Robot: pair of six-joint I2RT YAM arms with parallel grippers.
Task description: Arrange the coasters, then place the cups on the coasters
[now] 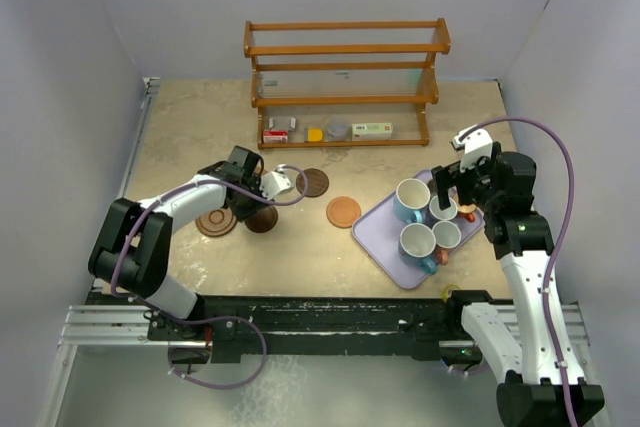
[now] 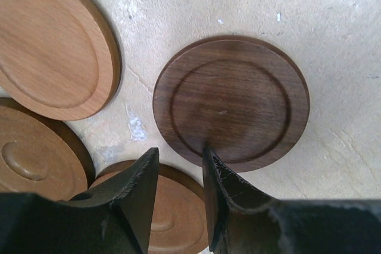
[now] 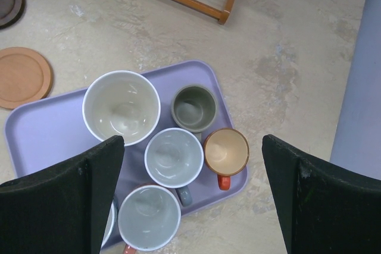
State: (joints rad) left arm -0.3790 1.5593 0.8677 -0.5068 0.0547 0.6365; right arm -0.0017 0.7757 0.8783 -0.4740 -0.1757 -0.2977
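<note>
Shelf (image 1: pixel 345 82): 12 o'clock end of the table.

Tray (image 1: pixel 376 225): 3 o'clock side, carrying the cups (image 3: pixel 121 106). Your right gripper (image 3: pixel 191 144) hangs above them, jaws spread wide, gripping nothing. A pale cup (image 3: pixel 174 156) sits directly below it, the orange cup (image 3: pixel 226 150) at its 3 and the olive cup (image 3: pixel 193 107) at its 12.

Coasters (image 1: pixel 216 221): on the table at the tray's 9 o'clock. Your left gripper (image 2: pixel 180 156) hovers low over them, jaws narrowly apart with nothing between. The dark coaster (image 2: pixel 231 102) is at its 1 and the light coaster (image 2: pixel 50 40) at its 10.
</note>
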